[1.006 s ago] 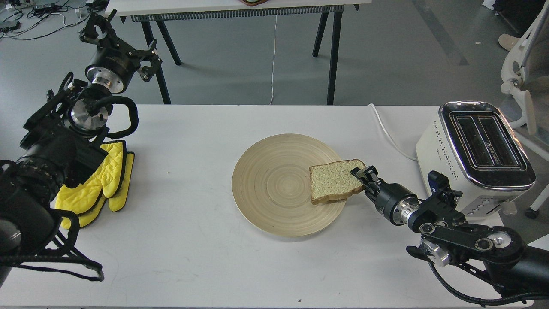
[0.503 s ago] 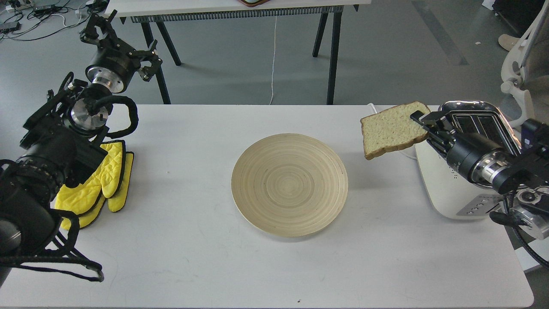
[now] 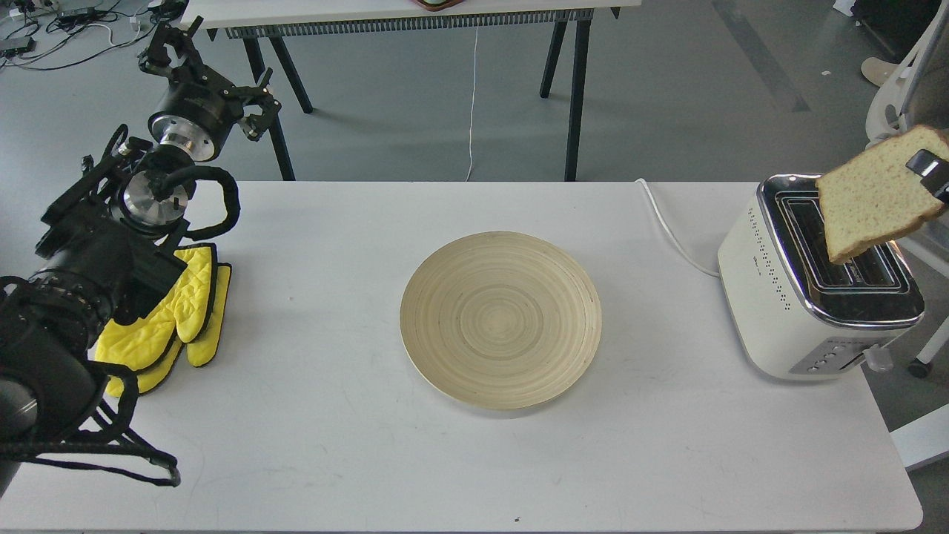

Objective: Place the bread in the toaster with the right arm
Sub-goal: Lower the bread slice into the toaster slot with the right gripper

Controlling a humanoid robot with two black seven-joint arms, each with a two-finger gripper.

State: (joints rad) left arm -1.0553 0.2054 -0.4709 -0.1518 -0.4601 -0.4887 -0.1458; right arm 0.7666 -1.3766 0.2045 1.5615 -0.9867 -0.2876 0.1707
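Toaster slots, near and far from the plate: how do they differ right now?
The left slot, nearer the plate, shows open along most of its length; the right slot is largely covered in view by the bread slice held tilted above it. Both are dark, parallel, and show no bread inside.

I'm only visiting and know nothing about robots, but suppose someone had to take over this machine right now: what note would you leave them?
Right gripper: mostly out of view at the right edge, shut on the bread slice, held in the air above the toaster.
Left gripper: raised at the far left, open, holding nothing.
Toaster: at the table's right end, both slots look empty.
Wooden plate: mid-table, bare.
Yellow oven mitts: at the left, not part of the job.
Done: bread is off the plate and over the toaster.
Left: line the slice up with a slot, lower it in, let go.
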